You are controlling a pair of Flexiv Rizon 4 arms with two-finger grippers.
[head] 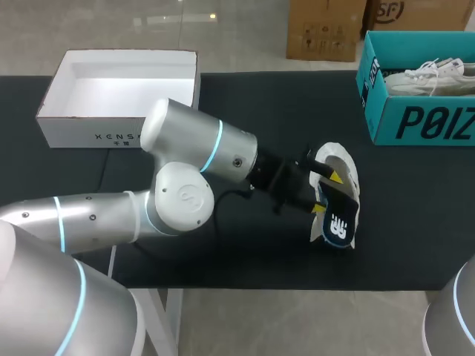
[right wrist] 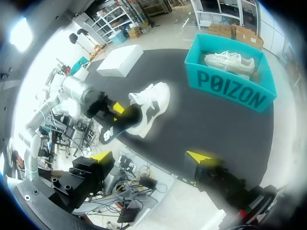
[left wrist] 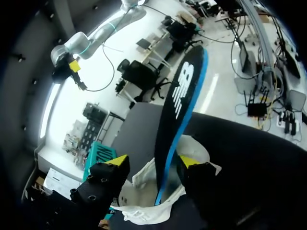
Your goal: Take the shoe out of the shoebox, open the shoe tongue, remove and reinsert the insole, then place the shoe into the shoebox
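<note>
The black table (head: 245,252) carried all items noted. Your left arm (head: 185,193) came in from the left side and reached past the middle of the table. An open white shoebox (head: 89,126) stood at the far left corner. A teal shoebox (head: 423,122) stood at the far right, with a second white shoe (head: 430,74) inside it.

The white shoe (head: 345,159) lay on the table right of centre, well apart from both boxes. Its dark insole (head: 339,226), blue-edged, stuck out of the shoe opening toward the near edge.

Your left gripper (head: 326,192) was at the shoe with the insole between its fingers. The fingers stood apart, one close against the insole and the other showing a gap. Your right gripper (right wrist: 151,157) was wide apart and held nothing, well back from the shoe.
</note>
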